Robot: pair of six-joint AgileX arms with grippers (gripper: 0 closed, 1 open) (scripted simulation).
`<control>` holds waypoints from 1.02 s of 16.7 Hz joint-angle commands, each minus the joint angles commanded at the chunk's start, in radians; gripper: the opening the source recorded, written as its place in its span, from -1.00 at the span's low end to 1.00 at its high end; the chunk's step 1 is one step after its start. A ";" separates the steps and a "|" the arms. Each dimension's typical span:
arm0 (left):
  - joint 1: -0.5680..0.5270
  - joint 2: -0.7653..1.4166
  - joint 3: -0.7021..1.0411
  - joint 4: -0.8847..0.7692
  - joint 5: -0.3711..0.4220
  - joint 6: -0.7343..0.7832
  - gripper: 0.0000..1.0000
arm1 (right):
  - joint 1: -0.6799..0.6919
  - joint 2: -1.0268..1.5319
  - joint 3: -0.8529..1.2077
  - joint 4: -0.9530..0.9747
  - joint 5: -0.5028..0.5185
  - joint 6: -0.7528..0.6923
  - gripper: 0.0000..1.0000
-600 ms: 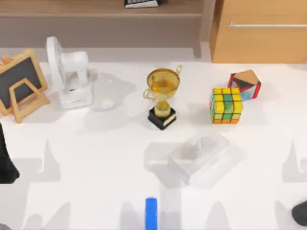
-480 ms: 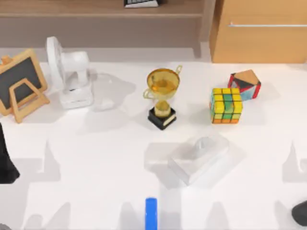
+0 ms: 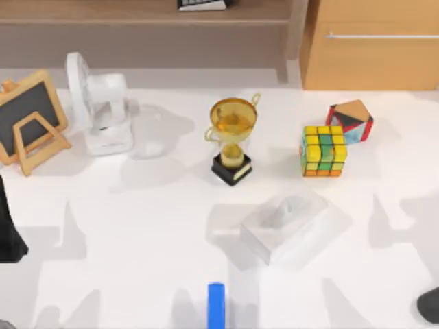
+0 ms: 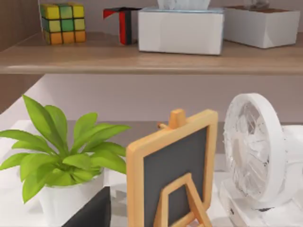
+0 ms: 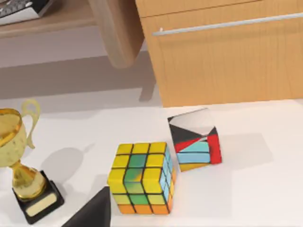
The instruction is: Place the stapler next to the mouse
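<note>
The blue stapler [image 3: 216, 306] lies at the bench [image 3: 137, 226] front edge, partly cut off, below the tissue box [image 3: 285, 225]. No writing is legible. Left arm sits at the left edge, right arm out of the top view; either pincer's state cannot be told.

On my table [image 3: 137, 233] I counted one blue stapler [image 3: 216, 305], one gold trophy [image 3: 232, 140], one Rubik's cube [image 3: 323, 151], one patterned cube [image 3: 351, 120], one tissue box [image 3: 285, 226], one white fan [image 3: 99, 103] and one small chalkboard [image 3: 27, 120]. My left wrist view held one potted plant [image 4: 61, 161].
</note>
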 joint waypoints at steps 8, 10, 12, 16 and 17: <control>0.000 0.000 0.000 0.000 0.000 0.000 1.00 | 0.443 0.872 0.573 -0.408 -0.009 0.452 1.00; 0.000 0.000 0.000 0.000 0.000 0.000 1.00 | 0.548 1.081 0.711 -0.504 -0.012 0.558 1.00; 0.000 0.000 0.000 0.000 0.000 0.000 1.00 | 0.644 1.265 0.836 -0.590 -0.012 0.654 1.00; 0.000 0.000 0.000 0.000 0.000 0.000 1.00 | 0.791 1.525 1.032 -0.720 -0.003 0.798 1.00; 0.000 0.000 0.000 0.000 0.000 0.000 1.00 | 0.816 1.566 1.066 -0.743 0.000 0.823 1.00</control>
